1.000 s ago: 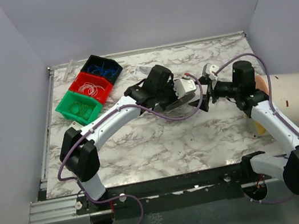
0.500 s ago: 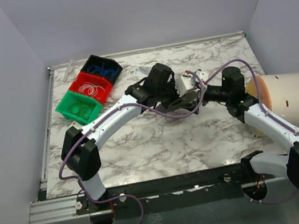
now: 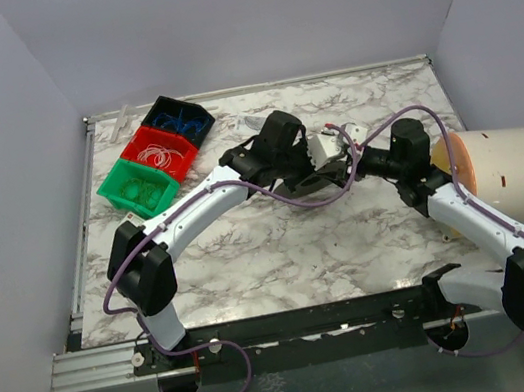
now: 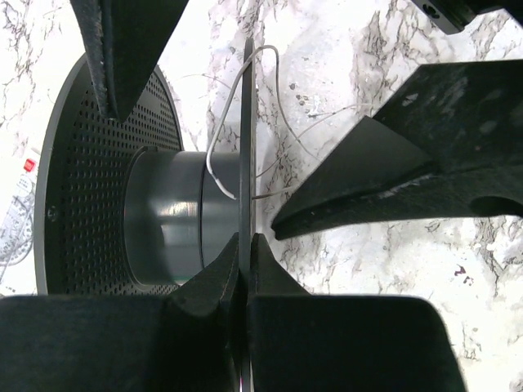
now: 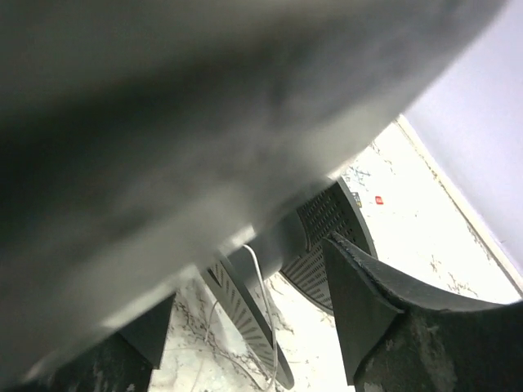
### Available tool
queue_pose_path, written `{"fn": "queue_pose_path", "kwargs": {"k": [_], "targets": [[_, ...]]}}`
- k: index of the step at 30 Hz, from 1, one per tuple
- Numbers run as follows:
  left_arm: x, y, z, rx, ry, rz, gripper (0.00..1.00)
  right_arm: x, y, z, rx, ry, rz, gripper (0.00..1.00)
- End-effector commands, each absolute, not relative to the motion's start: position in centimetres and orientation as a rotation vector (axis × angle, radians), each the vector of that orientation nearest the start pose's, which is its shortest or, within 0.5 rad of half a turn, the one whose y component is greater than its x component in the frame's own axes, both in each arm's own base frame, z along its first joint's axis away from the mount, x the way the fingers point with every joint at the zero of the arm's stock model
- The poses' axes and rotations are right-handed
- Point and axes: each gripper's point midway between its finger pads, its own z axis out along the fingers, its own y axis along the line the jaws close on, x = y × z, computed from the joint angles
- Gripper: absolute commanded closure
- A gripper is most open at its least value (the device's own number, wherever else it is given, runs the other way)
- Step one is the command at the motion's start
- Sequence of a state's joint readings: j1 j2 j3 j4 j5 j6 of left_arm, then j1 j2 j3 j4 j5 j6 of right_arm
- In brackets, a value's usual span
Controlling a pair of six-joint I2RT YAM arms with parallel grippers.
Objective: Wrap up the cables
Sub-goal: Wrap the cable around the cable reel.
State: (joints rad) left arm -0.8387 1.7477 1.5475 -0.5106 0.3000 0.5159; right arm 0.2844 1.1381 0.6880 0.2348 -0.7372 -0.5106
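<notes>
Above the table (image 3: 251, 249), the left gripper (image 4: 243, 249) is clamped on the spool (image 4: 163, 212), from which a loose cable (image 4: 214, 155) loops. The right gripper (image 5: 253, 286) straddles it, jaws apart. Winding looks barely begun; next, that strand likely needs catching.

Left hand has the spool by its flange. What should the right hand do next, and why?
Probably close the right hand on the loose cable. The left hand is shut on the spool's flange, steadying it. The pale strand loops off the almost bare hub over that flange, inside the open right hand, so it looks ready to grip.
</notes>
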Motion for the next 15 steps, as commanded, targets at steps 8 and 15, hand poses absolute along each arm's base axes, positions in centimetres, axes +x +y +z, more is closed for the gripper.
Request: {"fn": "queue_pose_path", "kwargs": {"k": [8, 15], "targets": [[30.1, -39.3, 22.8, 1.52, 1.58, -0.548, 1.0, 32.8, 19.1, 20.3, -1.144, 1.392, 0.402, 0.38], [30.0, -39.1, 22.7, 1.522, 1.579, -0.545, 1.0, 33.2, 18.5, 20.5, -1.15, 1.394, 0.337, 0.48]]}}
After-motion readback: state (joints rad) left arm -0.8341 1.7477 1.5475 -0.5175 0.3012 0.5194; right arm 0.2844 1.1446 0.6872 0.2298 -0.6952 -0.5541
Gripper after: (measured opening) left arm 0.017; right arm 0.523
